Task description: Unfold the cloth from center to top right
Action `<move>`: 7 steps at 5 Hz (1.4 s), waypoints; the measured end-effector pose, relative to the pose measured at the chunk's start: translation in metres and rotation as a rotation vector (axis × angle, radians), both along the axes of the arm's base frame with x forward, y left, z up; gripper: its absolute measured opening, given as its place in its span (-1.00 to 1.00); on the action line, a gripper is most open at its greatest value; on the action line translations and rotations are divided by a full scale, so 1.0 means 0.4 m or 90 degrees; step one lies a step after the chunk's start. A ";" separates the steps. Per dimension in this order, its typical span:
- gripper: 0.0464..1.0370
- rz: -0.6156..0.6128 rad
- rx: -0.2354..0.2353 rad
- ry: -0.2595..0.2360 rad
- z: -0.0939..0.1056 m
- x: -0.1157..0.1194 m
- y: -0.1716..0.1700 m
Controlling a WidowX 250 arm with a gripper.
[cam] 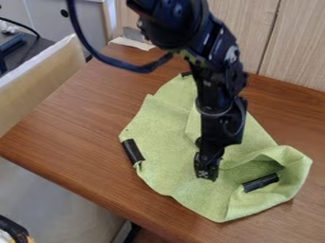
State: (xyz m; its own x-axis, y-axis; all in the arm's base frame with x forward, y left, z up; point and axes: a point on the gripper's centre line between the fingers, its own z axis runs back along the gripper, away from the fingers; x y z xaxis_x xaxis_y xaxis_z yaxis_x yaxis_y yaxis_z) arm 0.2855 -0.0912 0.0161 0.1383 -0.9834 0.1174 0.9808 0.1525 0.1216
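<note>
Green cloth (164,147), creased and partly folded over, lies on the brown wooden worktop (82,118), with one black strip (132,151) at its left edge in the view and another (261,182) by the fold at right. My pincer (207,172) points down over its middle; whether spread, pressed together or pinching fabric, I cannot tell.

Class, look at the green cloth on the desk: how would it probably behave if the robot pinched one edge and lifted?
The green cloth would probably hang limp, since it already lies in soft folds. The black clips on its edges might make those parts sag or swing.
</note>
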 end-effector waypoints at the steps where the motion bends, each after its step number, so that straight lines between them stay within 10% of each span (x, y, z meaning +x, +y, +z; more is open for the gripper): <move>1: 0.29 0.003 0.003 0.007 -0.018 0.009 0.002; 4: -0.95 0.019 0.012 0.000 -0.019 0.016 0.003; 7: -0.98 0.056 -0.006 -0.053 0.095 0.026 -0.014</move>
